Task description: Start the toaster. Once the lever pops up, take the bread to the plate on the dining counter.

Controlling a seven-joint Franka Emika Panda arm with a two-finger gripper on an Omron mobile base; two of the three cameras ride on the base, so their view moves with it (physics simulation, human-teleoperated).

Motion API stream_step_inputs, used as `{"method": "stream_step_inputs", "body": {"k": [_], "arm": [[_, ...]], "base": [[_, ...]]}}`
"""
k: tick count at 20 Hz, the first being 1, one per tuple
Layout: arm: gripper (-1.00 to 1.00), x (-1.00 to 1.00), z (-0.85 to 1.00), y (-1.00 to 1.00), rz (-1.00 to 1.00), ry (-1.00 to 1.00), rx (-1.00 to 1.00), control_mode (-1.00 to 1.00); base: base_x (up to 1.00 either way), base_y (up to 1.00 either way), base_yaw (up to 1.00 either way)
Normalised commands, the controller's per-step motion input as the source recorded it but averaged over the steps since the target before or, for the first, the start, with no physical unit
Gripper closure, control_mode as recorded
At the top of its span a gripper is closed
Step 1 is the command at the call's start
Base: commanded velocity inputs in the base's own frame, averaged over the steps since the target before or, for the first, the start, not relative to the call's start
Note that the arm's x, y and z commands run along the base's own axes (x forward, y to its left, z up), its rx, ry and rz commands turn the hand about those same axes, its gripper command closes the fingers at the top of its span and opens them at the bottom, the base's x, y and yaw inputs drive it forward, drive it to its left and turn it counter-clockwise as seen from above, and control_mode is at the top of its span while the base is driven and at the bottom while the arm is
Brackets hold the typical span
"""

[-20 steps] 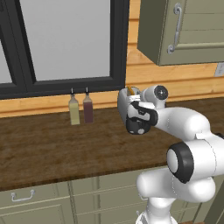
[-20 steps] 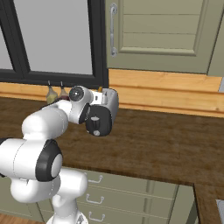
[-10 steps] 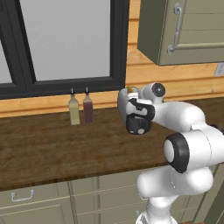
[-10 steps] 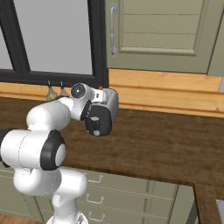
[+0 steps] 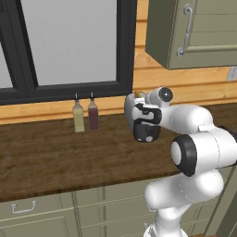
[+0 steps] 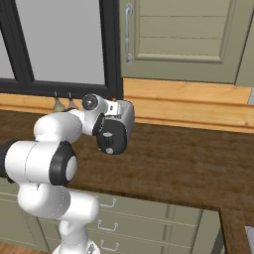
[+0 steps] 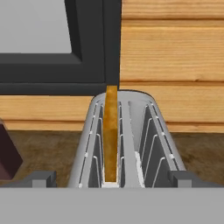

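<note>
The end effector point(image 7: 112, 179) hangs just above the toaster point(image 7: 124, 144), looking down its length, with its two fingers spread wide apart: one dark tip point(image 7: 38, 178) stands outside the toaster's left wall and the other outside its right wall, and nothing is gripped between them. The bread point(image 7: 111, 133) sits on edge in the left slot directly ahead of the end effector, its top crust rising above the toaster's rim; the right slot beside it shows only wire guides.

In the left base view the toaster point(image 5: 131, 110) is partly covered by the white hand, with a small orange bit of bread showing at its top. In the right base view the toaster point(image 6: 127, 115) shows as a grey rounded body just past the hand. It stands on the dark wood bench point(image 5: 51, 152), close to the wooden back wall.

Well off to the end effector's left stand two slim bottles, a pale one point(image 5: 78, 117) and a dark one point(image 5: 93, 115), touching or nearly so; the dark one's edge point(image 7: 8, 153) shows in the hand view. Beyond the toaster is the black window frame point(image 7: 111, 43). Nothing lies between the fingers and the toaster.

Compared with half a second ago, the hand stays at the toaster, the elbow has swung slightly, and the bottles and toaster are unmoved.
</note>
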Motion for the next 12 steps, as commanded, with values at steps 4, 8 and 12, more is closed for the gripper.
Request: {"method": "stream_step_inputs", "body": {"k": [4, 8, 12], "arm": [[-1.00, 0.10, -0.17, 0.00, 0.00, 0.00, 0.00, -1.00], [-1.00, 0.19, -0.06, 0.00, 0.00, 0.00, 0.00, -1.00], [-1.00, 0.19, 0.00, 0.00, 0.00, 0.00, 0.00, -1.00]], "base": [[0.00, 0.00, 0.00], [0.00, 0.00, 0.00], [0.00, 0.00, 0.00]]}}
